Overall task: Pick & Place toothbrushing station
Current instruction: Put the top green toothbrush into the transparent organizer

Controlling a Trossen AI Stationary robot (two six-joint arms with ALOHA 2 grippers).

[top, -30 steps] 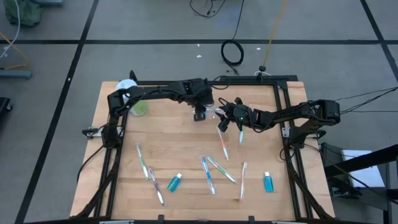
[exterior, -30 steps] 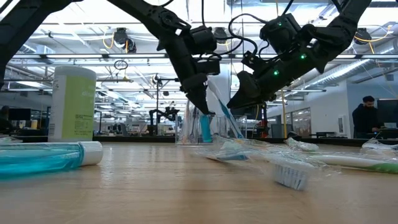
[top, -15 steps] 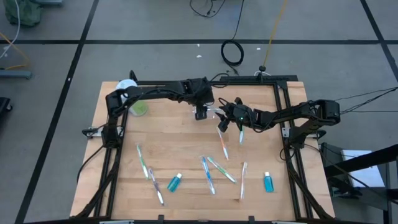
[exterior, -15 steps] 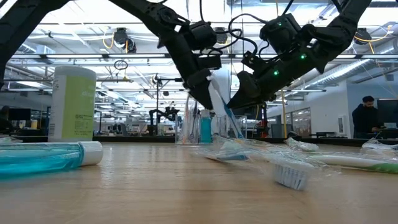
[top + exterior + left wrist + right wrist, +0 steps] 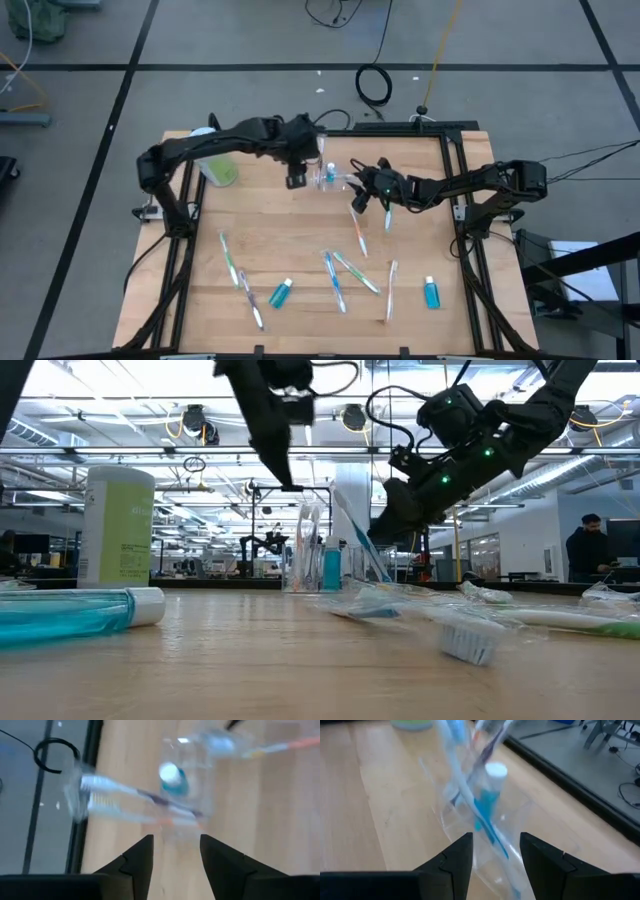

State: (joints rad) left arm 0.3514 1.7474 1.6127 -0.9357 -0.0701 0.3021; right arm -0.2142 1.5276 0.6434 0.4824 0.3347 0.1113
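Both claws hang above the far middle of the table, with the clear cup standing between them. Left claw sits just to the left of the cup, lifted off the wood, its 2 fingers spread apart and holding nothing; its wrist view looks down past them at the cup, which holds a teal tube with a white cap and some toothbrushes. Right claw is just on the cup's other side, its fingers also parted, with a blue-handled toothbrush leaning between it and the cup; whether the fingers touch that brush cannot be told. Nearer the front edge than both claws, loose toothbrushes lie scattered on the wood: an orange one just below the right claw, a white and green pair towards the left, and several more in the middle. 2 more teal tubes lie flat there, 1 left of centre and 1 to the right. Behind the left arm, a tall green bottle stands near the far left corner.
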